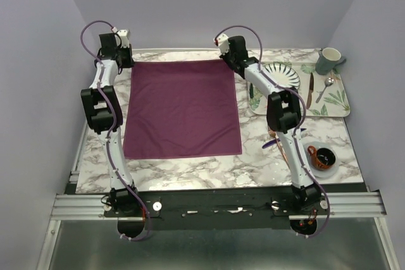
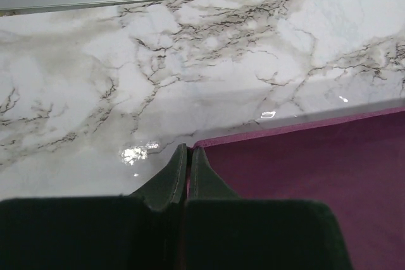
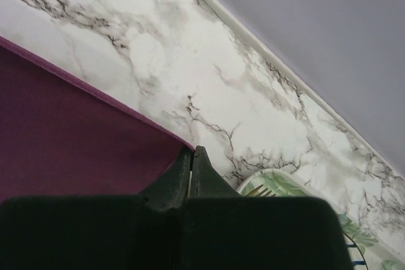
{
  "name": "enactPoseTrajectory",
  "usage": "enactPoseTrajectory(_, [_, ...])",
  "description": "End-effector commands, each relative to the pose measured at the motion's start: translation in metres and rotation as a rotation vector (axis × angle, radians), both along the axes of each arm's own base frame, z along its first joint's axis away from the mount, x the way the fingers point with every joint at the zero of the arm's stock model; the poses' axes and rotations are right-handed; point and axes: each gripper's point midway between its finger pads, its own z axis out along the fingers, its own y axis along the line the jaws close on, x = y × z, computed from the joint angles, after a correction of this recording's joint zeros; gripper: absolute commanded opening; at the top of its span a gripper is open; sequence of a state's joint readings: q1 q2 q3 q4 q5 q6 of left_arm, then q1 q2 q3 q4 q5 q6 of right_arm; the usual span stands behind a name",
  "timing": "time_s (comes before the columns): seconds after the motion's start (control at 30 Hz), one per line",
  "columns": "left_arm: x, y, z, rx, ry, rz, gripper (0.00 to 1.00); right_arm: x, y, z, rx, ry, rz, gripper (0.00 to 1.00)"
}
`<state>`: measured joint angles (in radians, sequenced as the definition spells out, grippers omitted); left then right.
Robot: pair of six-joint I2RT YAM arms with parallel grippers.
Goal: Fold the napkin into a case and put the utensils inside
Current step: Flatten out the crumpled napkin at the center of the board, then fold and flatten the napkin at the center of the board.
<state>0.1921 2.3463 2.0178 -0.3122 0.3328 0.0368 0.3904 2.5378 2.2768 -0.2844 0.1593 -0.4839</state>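
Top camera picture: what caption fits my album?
Left pincer and right pincer shut at far corners of the flat purple napkin.

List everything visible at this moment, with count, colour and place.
napkin: 1, plum purple, spread flat mid-table
table: 1, white marble with grey veins, under everything
tray: 1, white with green leaves, far right of the table
plate: 1, white with dark stripes, on the tray's left part
fork: 1, gold-coloured, only its tines show, on the tray left of the plate
knife: 1, dark, on the tray right of the plate
spoon: 1, silver, on the tray right of the knife
mug: 1, grey-green, far right corner
cup: 1, orange-brown with a dark inside, near right
left end effector: 1, dark, closed on the napkin's far left corner
right end effector: 1, dark, closed on the napkin's far right corner
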Motion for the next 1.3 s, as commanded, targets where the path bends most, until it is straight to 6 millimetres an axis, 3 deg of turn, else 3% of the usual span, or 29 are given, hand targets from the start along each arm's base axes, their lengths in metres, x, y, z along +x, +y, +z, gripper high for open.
enactPoseTrajectory(0.0, [0.003,-0.002,-0.007,0.004,0.069,0.013,0.0,0.017,-0.004,-0.005,-0.08,-0.08,-0.005,0.01])
enactPoseTrajectory(0.23, [0.005,-0.008,-0.014,0.043,0.104,-0.003,0.0,0.012,0.006,-0.004,-0.106,-0.1,0.038,0.01])
enactPoseTrajectory(0.3, [0.006,-0.012,-0.007,0.037,0.074,-0.013,0.0,0.008,0.007,-0.001,-0.104,-0.095,0.043,0.01])
enactPoseTrajectory(0.33, [-0.003,-0.015,-0.003,0.033,0.073,-0.025,0.0,0.005,0.008,0.014,-0.094,-0.111,0.049,0.01])
enactPoseTrajectory(0.5, [-0.027,-0.019,0.028,0.044,0.014,-0.094,0.0,-0.025,0.002,0.031,-0.09,-0.08,0.091,0.01])
enactPoseTrajectory(0.53, [-0.039,-0.019,0.035,0.045,0.014,-0.101,0.0,-0.038,-0.001,0.017,-0.103,-0.038,0.103,0.01])
enactPoseTrajectory(0.57, [-0.046,-0.018,0.037,0.045,0.018,-0.108,0.0,-0.045,-0.004,0.039,-0.093,-0.061,0.106,0.01])
enactPoseTrajectory(0.63, [-0.064,-0.011,0.048,0.054,0.017,-0.121,0.0,-0.061,-0.004,0.042,-0.077,-0.043,0.137,0.01])
enactPoseTrajectory(0.73, [-0.094,-0.004,0.049,0.05,0.051,-0.144,0.0,-0.096,-0.004,0.047,-0.033,-0.002,0.196,0.01])
enactPoseTrajectory(0.77, [-0.104,-0.004,0.047,0.048,0.068,-0.155,0.0,-0.111,-0.007,0.033,-0.032,0.042,0.21,0.01])
enactPoseTrajectory(0.8, [-0.112,-0.003,0.047,0.044,0.074,-0.163,0.0,-0.123,-0.004,0.041,-0.011,0.057,0.244,0.01])
enactPoseTrajectory(0.87, [-0.14,-0.005,0.043,0.025,0.1,-0.198,0.0,-0.142,-0.003,0.038,0.013,0.115,0.261,0.01])
enactPoseTrajectory(0.97, [-0.18,-0.009,0.033,0.019,0.162,-0.269,0.0,-0.186,-0.001,0.024,0.067,0.264,0.304,0.01])
enactPoseTrajectory(1.0, [-0.189,-0.01,0.032,0.025,0.169,-0.287,0.0,-0.212,-0.002,0.007,0.069,0.354,0.323,0.01])
enactPoseTrajectory(1.03, [-0.208,-0.014,0.028,0.022,0.183,-0.3,0.0,-0.226,0.001,0.014,0.079,0.361,0.341,0.01])
enactPoseTrajectory(1.1, [-0.229,-0.012,0.022,0.055,0.199,-0.326,0.0,-0.255,0.003,0.006,0.099,0.42,0.362,0.01])
enactPoseTrajectory(1.13, [-0.246,-0.016,0.016,0.059,0.217,-0.334,0.0,-0.278,0.004,-0.011,0.089,0.476,0.378,0.01])
enactPoseTrajectory(1.17, [-0.257,-0.017,0.012,0.079,0.228,-0.357,0.0,-0.289,0.005,-0.004,0.102,0.471,0.386,0.01])
enactPoseTrajectory(1.27, [-0.289,-0.02,-0.002,0.112,0.266,-0.377,0.0,-0.317,0.005,-0.019,0.097,0.533,0.388,0.01])
